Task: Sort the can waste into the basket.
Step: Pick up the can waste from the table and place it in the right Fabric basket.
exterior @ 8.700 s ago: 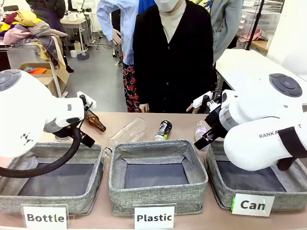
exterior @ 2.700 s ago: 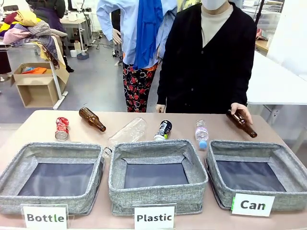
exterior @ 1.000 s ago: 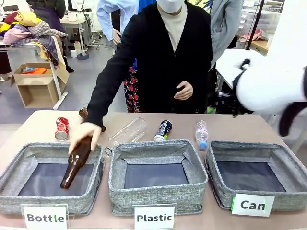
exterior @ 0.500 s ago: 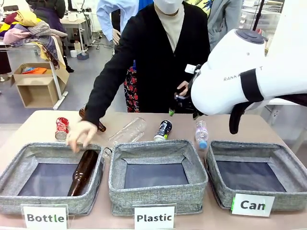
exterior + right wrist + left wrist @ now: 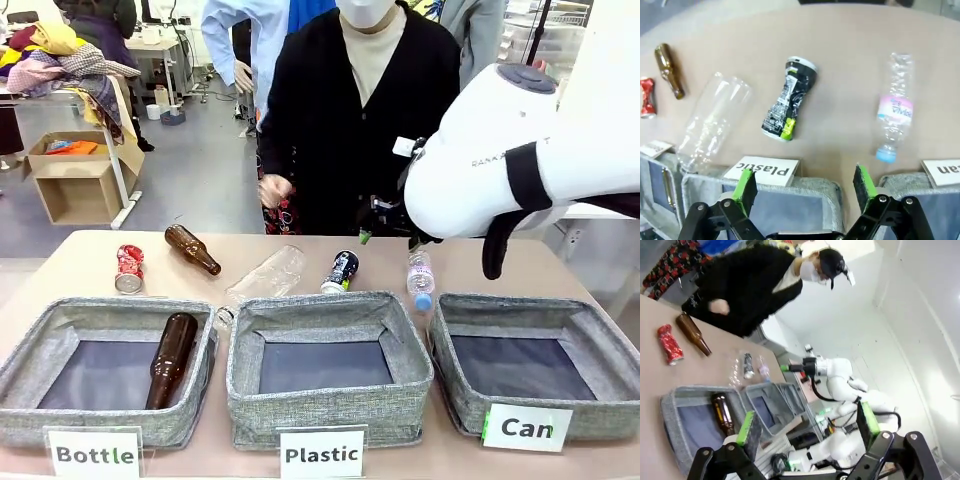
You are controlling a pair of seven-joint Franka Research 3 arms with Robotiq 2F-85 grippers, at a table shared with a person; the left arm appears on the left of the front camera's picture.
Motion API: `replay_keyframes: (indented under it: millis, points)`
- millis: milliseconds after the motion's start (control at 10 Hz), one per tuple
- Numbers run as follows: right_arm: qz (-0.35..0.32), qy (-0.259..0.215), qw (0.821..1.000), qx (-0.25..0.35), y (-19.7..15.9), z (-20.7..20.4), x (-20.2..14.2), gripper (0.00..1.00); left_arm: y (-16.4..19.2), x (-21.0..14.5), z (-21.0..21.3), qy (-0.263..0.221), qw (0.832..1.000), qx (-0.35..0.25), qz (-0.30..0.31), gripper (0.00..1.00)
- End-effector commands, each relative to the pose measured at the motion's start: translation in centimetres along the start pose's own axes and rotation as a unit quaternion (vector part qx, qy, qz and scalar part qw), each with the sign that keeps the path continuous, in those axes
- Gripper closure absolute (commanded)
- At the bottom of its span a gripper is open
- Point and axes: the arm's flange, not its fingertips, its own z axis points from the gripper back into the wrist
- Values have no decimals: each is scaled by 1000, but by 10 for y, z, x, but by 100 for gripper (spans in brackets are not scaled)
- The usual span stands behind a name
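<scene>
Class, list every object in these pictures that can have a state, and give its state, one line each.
black can: dented, lying on the table
red can: crushed, lying on the table
Can basket: no can inside
Bottle basket: holds one brown bottle
small clear bottle: capped, lying down
left gripper: open, holding nothing
right gripper: open, holding nothing

Crushed red can with silver ends point(image 5: 646, 104) cut by the left edge in the right wrist view, white card point(image 5: 941, 172) of the grey woven basket point(image 5: 530, 304) clipped at the right edge, print on the slim black can point(image 5: 341, 271) too small to read
</scene>
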Motion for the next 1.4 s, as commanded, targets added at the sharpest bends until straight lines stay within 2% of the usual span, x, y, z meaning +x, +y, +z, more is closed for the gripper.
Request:
replay_keyframes:
  millis: [0,200,400,600,700,900,1200,1300]
  points:
    - [11,20,1000,-20,33,-33,37,0,17,-3,-58,62,998,-4,7,0]
    - [21,59,997,-42,54,-71,56,0,51,-18,-118,162,986,34,33,0]
    - [-2,103,993,-63,66,-108,69,0,77,-33,-145,212,973,76,52,0]
    - [-36,121,988,-92,69,-142,75,0,114,-50,-157,227,959,156,71,0]
    - [-54,109,985,-120,68,-154,78,0,88,-38,-160,211,972,83,66,0]
    - [-77,107,978,-159,63,-173,80,0,88,-38,-160,211,972,83,66,0]
    - [-89,118,974,-173,56,-183,81,0,88,-38,-160,211,972,83,66,0]
    - [-82,119,974,-172,55,-183,80,32,88,-38,-160,211,972,83,66,0]
